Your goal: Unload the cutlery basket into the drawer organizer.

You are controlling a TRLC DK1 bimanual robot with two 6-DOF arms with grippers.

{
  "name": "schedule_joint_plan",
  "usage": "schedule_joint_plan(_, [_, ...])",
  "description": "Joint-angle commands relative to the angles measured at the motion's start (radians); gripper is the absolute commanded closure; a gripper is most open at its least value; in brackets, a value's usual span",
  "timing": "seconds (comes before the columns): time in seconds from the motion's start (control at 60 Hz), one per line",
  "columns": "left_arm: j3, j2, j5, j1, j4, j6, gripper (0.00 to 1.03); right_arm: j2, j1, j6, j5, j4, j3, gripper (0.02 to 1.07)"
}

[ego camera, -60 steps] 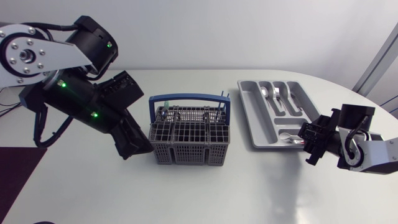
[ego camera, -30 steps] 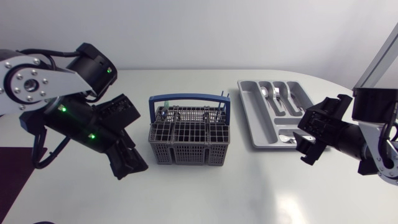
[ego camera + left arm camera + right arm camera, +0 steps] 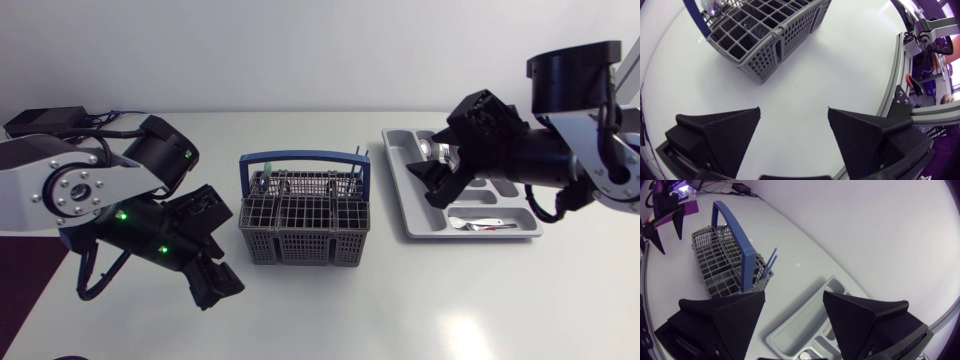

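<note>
The grey cutlery basket (image 3: pixel 305 218) with a blue handle stands mid-table; thin blue sticks (image 3: pixel 767 262) poke out of one corner and a shiny metal piece (image 3: pixel 715 6) shows by the handle. To its right lies the grey drawer organizer (image 3: pixel 405 170), with a spoon (image 3: pixel 480 222) in the front compartment and more cutlery (image 3: pixel 447 150) in the back ones. My right gripper (image 3: pixel 437 182) hovers open and empty over the organizer's left half. My left gripper (image 3: pixel 215 287) is open and empty, low over the table, front-left of the basket. In the left wrist view the basket (image 3: pixel 765 35) lies ahead of that gripper (image 3: pixel 795 125).
In the right wrist view the basket (image 3: pixel 725 265) and organizer (image 3: pixel 805 315) both lie under and ahead of the gripper (image 3: pixel 794 310). Bare white tabletop (image 3: pixel 400 300) stretches in front of both containers. The table's curved edge runs behind the organizer, at the far right.
My right arm rose from the organizer's front right corner and swung back and left over it, its fingers opening wider. My left gripper sank lower over the table, shifting slightly towards the front.
</note>
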Motion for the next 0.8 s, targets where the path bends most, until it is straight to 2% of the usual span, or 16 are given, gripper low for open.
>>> schedule_joint_plan(0.0, [-0.024,0.029,0.006,0.003,0.025,-0.026,0.06,0.078,0.011,0.101,-0.039,-0.031,0.058,0.27])
schedule_joint_plan(0.15, [-0.016,0.060,0.005,0.004,0.056,-0.030,0.06,0.195,0.014,0.201,-0.121,-0.059,0.150,0.26])
schedule_joint_plan(0.4, [0.025,0.126,0.005,0.013,0.088,-0.027,0.06,0.308,0.028,0.281,-0.176,-0.077,0.248,0.27])
schedule_joint_plan(0.617, [0.097,0.208,0.005,0.063,0.099,-0.006,0.06,0.308,0.047,0.288,-0.250,-0.145,0.257,0.27])
schedule_joint_plan(0.783, [0.157,0.277,0.003,0.109,0.128,0.031,0.06,0.276,0.073,0.279,-0.260,-0.188,0.236,0.27])
